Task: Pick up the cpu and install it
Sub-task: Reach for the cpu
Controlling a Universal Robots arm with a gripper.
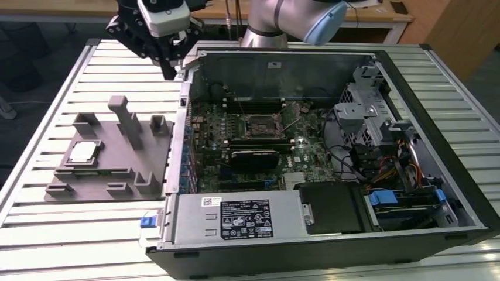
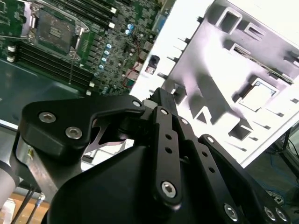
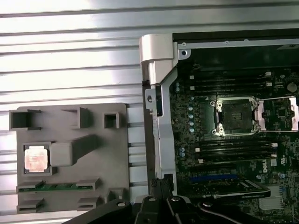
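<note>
– Hazards from here? The cpu (image 1: pixel 82 153) lies flat in a recess of the tray (image 1: pixel 109 174), at the tray edge farthest from the case (image 1: pixel 312 257).
– Posts (image 1: pixel 121 117) stand close by; a skewed descent likely clips one. An off-centre pinch may tip the chip. The socket (image 3: pixel 235 116) lies open, so its pins could bend.
– Jaws?
– Gripper (image 1: pixel 168 73) hangs over the case's corner wall, jaws clenched together, empty, touching nothing.
</note>
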